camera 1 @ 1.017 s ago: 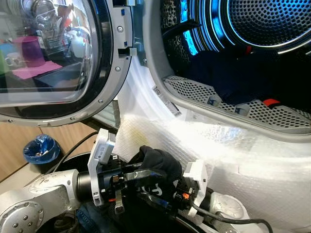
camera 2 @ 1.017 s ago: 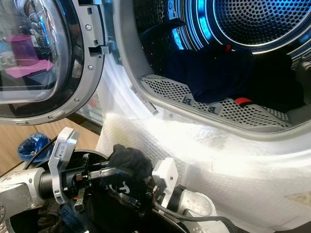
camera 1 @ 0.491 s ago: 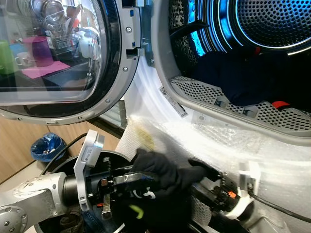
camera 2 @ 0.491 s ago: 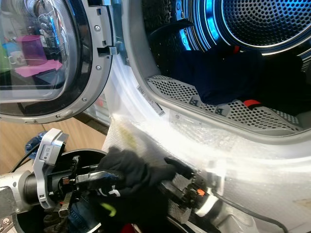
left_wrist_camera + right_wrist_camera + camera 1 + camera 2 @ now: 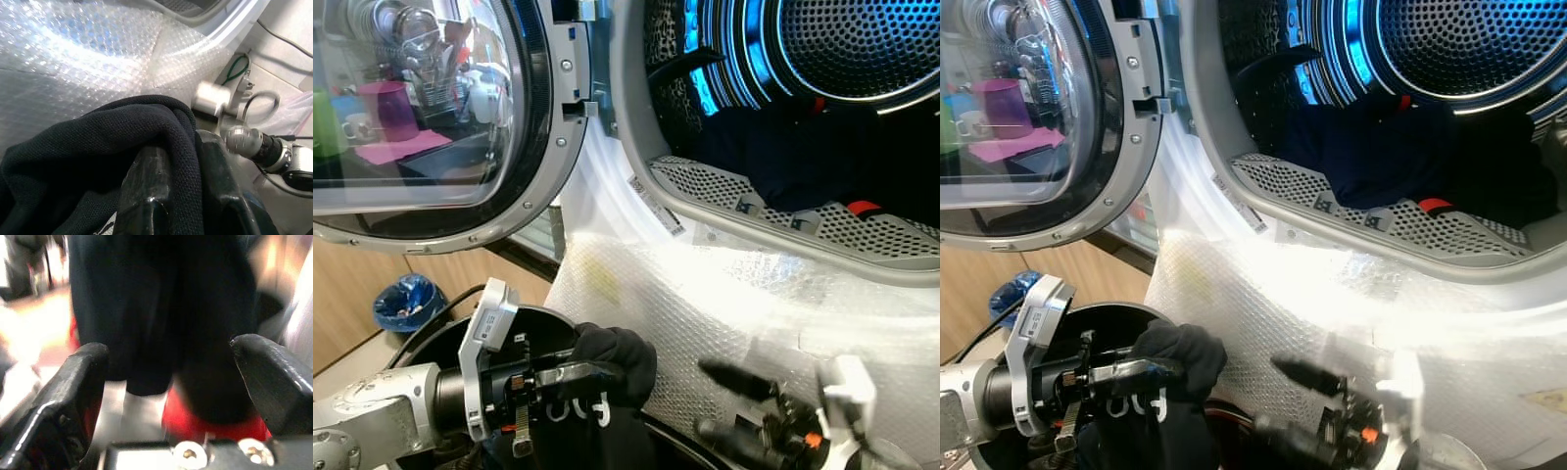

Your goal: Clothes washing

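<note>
**Soft black garment pinched below the washer's mouth**

Because the black knitted cotton garment point(image 5: 612, 357) is limp, light cloth, it will likely drape and sag from any single hold, so a bunched fold is the sensible place to take it. The left gripper point(image 5: 570, 372) does just that: its two long black fingers point(image 5: 161, 196) are pressed together on a thick fold, the rest of the cloth hanging down over the round black laundry basket point(image 5: 524, 323) beneath. This sits below the lower rim of the front-loading washing machine's perforated steel drum point(image 5: 862, 59), against the clear bubble wrap point(image 5: 724, 304) taped over the machine's front. The right gripper point(image 5: 744, 401), blurred, hovers low near the bubble wrap with its fingers spread and nothing between them. More dark clothes point(image 5: 1381, 147) lie inside the drum. The round glass door point(image 5: 421, 117) stands open. Trailing fabric could snag on the drum's rim.
</note>
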### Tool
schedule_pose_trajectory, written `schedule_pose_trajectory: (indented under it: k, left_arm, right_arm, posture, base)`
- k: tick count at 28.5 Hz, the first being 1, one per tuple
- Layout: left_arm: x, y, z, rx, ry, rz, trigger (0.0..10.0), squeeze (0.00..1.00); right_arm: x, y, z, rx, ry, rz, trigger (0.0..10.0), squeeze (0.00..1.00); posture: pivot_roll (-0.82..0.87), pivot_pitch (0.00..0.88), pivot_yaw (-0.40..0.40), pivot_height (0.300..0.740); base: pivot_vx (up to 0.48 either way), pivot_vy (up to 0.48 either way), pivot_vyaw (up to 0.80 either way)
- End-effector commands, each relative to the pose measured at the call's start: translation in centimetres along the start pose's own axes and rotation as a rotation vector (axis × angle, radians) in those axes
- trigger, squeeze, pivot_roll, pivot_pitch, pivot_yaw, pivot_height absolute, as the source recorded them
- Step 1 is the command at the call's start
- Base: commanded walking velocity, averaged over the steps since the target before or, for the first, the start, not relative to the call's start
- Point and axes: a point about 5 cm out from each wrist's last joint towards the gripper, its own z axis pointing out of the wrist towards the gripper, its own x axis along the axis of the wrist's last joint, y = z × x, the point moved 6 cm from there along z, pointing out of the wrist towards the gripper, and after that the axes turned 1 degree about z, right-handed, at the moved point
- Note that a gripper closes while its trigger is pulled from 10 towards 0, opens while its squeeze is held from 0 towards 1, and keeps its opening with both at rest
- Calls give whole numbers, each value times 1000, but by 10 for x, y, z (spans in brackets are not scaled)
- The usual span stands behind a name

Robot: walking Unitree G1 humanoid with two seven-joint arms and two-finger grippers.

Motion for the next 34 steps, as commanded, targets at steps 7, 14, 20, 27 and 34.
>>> schedule_pose_trajectory:
  k: [7,14,20,27,34]
  left_arm:
    - [12,7,0,-34,8,75,0,0]
    - [23,17,8,-135,-11,119,0,0]
    - [15,27,14,-272,-140,146,0,0]
    - [31,30,32,-453,-259,294,0,0]
    - [68,40,74,-643,-242,474,0,0]
  right_arm:
    - [-85,-11,5,61,-412,4,10000,0]
    - [-194,47,2,-397,-724,60,10000,0]
    - [-217,49,13,-557,-741,185,10000,0]
    - [-239,32,23,-559,-832,234,10000,0]
    - [-254,20,29,-614,-851,292,10000,0]
  posture:
    - [63,20,-6,740]
    - [102,0,8,740]
    - [111,0,20,740]
    - [126,0,42,740]
    - [121,0,75,740]
  base:
    - [0,0,0]
    - [0,0,0]
    - [0,0,0]
    - [0,0,0]
    - [0,0,0]
